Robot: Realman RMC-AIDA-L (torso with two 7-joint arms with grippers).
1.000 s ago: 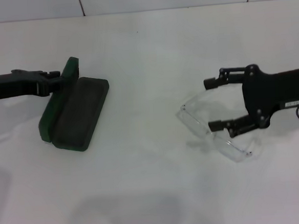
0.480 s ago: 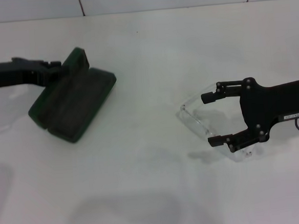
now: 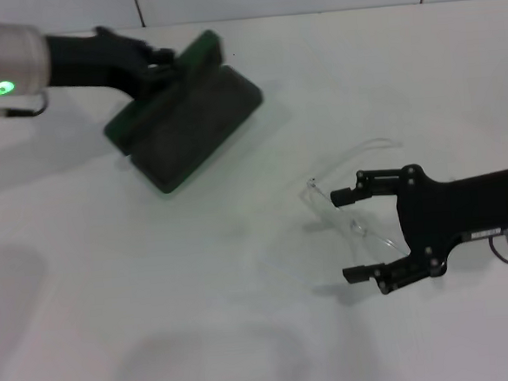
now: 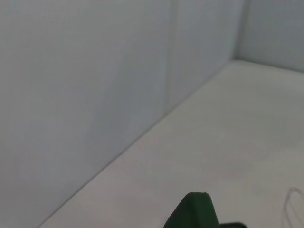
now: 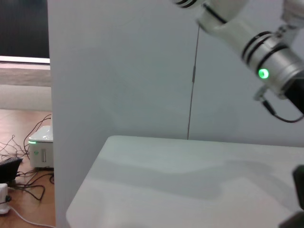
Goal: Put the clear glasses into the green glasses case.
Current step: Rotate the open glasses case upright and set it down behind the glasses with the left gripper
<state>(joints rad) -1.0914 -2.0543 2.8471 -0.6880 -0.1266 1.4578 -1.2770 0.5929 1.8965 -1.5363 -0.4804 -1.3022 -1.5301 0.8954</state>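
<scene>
White table (image 3: 246, 330): the left pincer (image 3: 162, 66) grasps the open green glasses case (image 3: 188, 117) by its lid, back and left of centre — the right pincer (image 3: 353, 236), released, hovers above the clear glasses (image 3: 343, 215) lying right of centre.

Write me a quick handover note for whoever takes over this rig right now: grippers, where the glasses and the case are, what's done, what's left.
Left gripper: shut on the lid of the green glasses case, which is open, held above the table left of centre.
Right gripper: open, fingers well above the clear glasses, which lie on the table.
Done: case opened and held.
Left: close on the glasses, carry them to the case, set them inside.
</scene>
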